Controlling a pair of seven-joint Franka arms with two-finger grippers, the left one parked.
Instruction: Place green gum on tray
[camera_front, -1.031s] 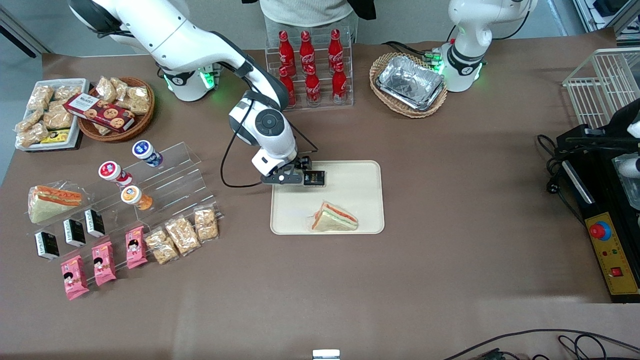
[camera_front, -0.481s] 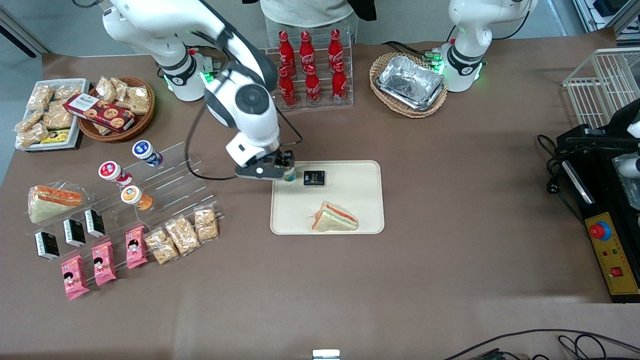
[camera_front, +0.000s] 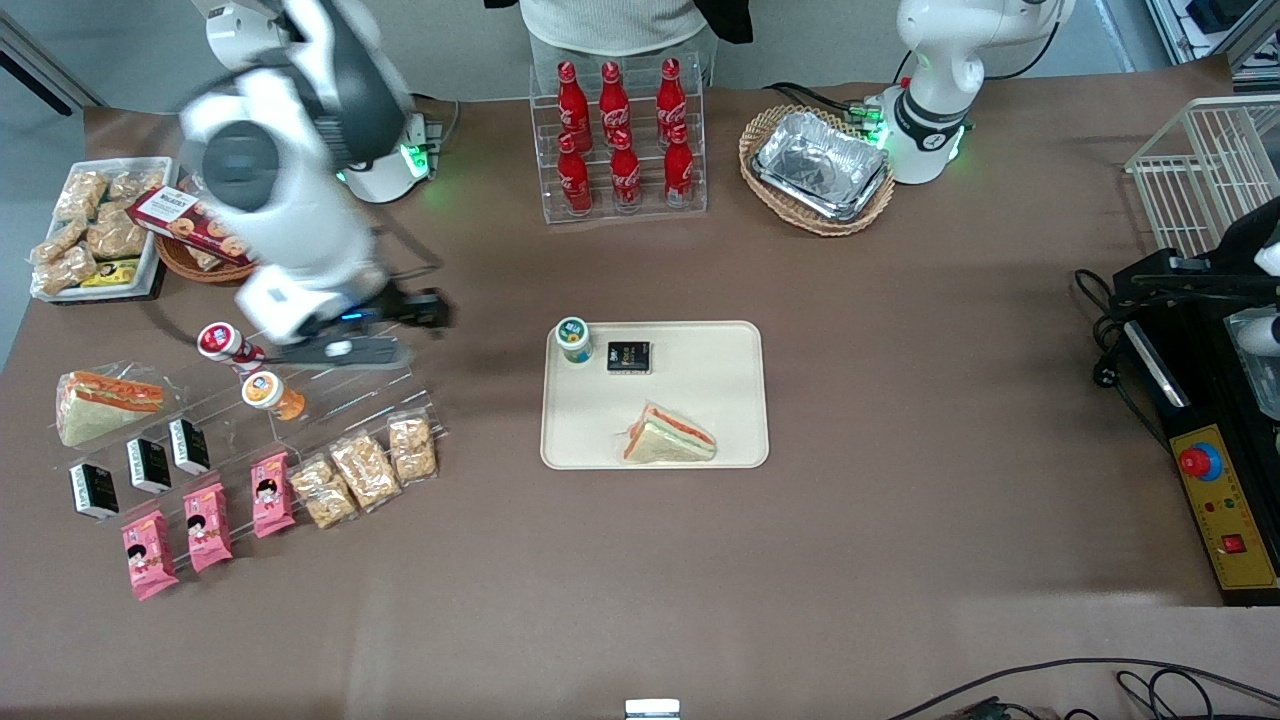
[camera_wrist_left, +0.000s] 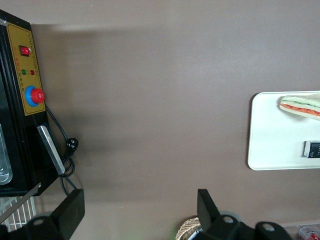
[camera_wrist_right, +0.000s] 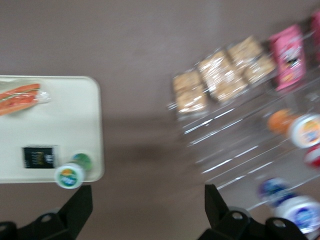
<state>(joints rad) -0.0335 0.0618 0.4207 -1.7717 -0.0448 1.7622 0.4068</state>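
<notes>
The green gum (camera_front: 573, 340) stands upright on the cream tray (camera_front: 700, 400), in the tray corner farther from the front camera, toward the working arm's end. It stands beside a black packet (camera_front: 629, 356). My right gripper (camera_front: 350, 335) is open and empty, up over the acrylic shelf and well apart from the tray, toward the working arm's end of the table. The right wrist view shows the gum (camera_wrist_right: 70, 175) at the tray's (camera_wrist_right: 50, 125) corner, with the gripper (camera_wrist_right: 147, 210) over bare table beside it.
A sandwich (camera_front: 668, 437) lies on the tray nearer the front camera. The acrylic shelf (camera_front: 350, 400) holds a red-lidded bottle (camera_front: 222, 342), an orange bottle (camera_front: 270, 393) and snack packs. Cola bottles (camera_front: 620, 130) and a foil tray in a basket (camera_front: 822, 165) stand farther away.
The gripper let go of the green gum on the tray, rose and swung away toward the acrylic shelf. The gum stays standing on the tray.
</notes>
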